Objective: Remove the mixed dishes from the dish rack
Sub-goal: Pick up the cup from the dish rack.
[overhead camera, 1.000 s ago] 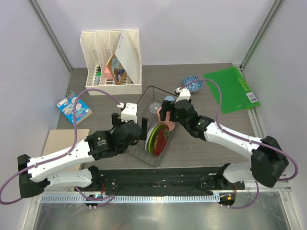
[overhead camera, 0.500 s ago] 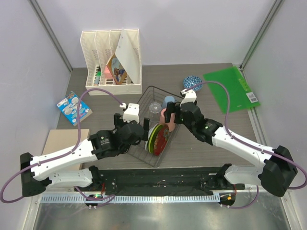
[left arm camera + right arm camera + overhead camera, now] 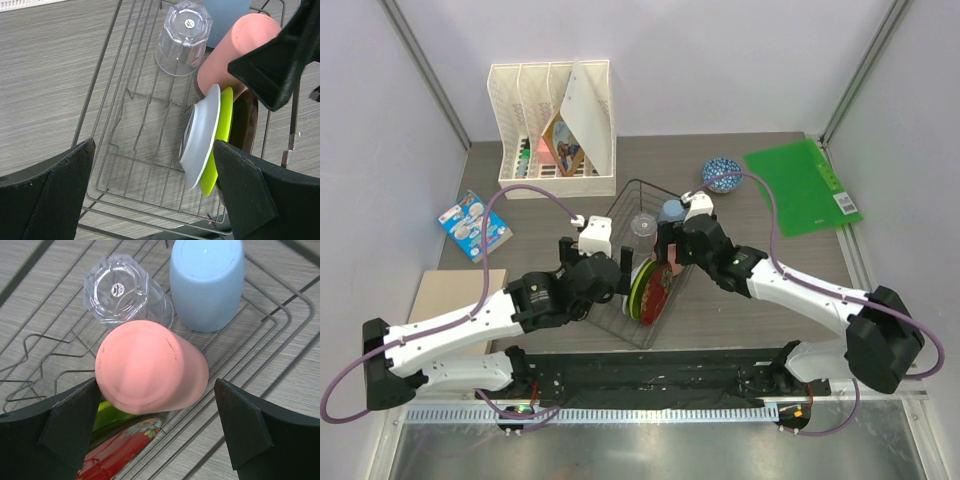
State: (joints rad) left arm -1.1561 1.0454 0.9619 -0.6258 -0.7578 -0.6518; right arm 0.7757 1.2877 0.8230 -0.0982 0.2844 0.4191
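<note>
Left wrist view: my left gripper (image 3: 154, 145) hangs spread wide over the dish rack (image 3: 107, 90). White plate (image 3: 200, 137), green-rimmed plate (image 3: 223, 132) and red plate (image 3: 246, 120) stand on edge. At the rack's right edge, the pink cup (image 3: 150, 367) stands base-up, slightly tilted, between my right gripper's (image 3: 156, 382) spread fingers.

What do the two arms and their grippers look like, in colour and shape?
The left arm and right arm have white shells and black joints; a mauve cable loops along each. The left gripper and right gripper have black wedge-shaped fingers.
</note>
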